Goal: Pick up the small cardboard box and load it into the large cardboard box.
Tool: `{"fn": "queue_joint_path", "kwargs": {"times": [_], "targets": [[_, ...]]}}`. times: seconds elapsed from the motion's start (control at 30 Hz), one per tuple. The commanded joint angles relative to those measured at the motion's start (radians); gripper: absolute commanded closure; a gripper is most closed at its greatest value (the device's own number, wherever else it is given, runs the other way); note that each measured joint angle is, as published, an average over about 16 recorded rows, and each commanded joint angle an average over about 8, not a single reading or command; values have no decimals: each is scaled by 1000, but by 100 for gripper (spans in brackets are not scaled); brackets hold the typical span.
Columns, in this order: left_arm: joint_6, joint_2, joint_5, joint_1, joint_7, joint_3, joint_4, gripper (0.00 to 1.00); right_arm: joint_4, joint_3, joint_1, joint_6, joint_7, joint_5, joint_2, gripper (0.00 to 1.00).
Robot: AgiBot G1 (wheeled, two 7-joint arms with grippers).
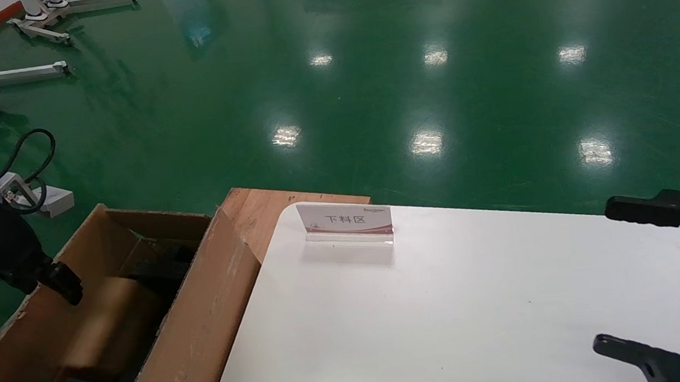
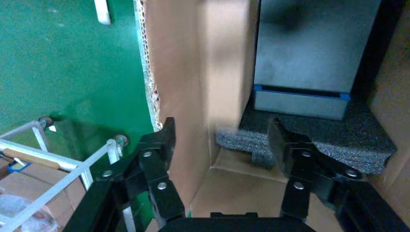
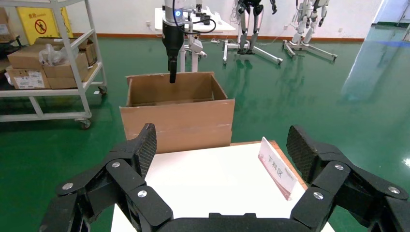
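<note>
Tan cardboard of the small cardboard box (image 1: 109,323) lies inside the large cardboard box (image 1: 197,324), directly below my left hand (image 2: 220,145), which hovers partly open and empty, while my right hand (image 3: 222,159) idles open over the desk (image 1: 471,301).

I see the small cardboard box (image 1: 103,320) only as a tan blur inside the large cardboard box (image 1: 206,317), whose near end the frame cuts off. My right gripper (image 1: 646,278) is half out of frame.
</note>
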Motion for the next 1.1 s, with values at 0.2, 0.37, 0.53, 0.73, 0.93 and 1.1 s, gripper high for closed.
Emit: {"fn": "queue_joint_path", "kwargs": {"times": [0.2,0.37,0.53,0.73,0.93,1.1], "targets": [[-4,4,0,-4,6,-1,-2,0,0,0,0,0,0,0,0,0],[-24,18,-19,-51,67,-21,-14,0,0,0,0,0,0,0,0,0],[-47,20,-79,-140,174,-76,-51,0,-1,-1,0,0,0,0,0,0],[-48,2,-165,-229,268,-145,-127,0,-1,-1,1,0,-1,0,0,0],[-51,-28,-233,-288,310,-201,-207,0,-1,-1,1,0,-1,1,0,0],[-64,-36,-248,-306,324,-224,-234,0,-1,-1,0,0,-1,1,0,0]]}}
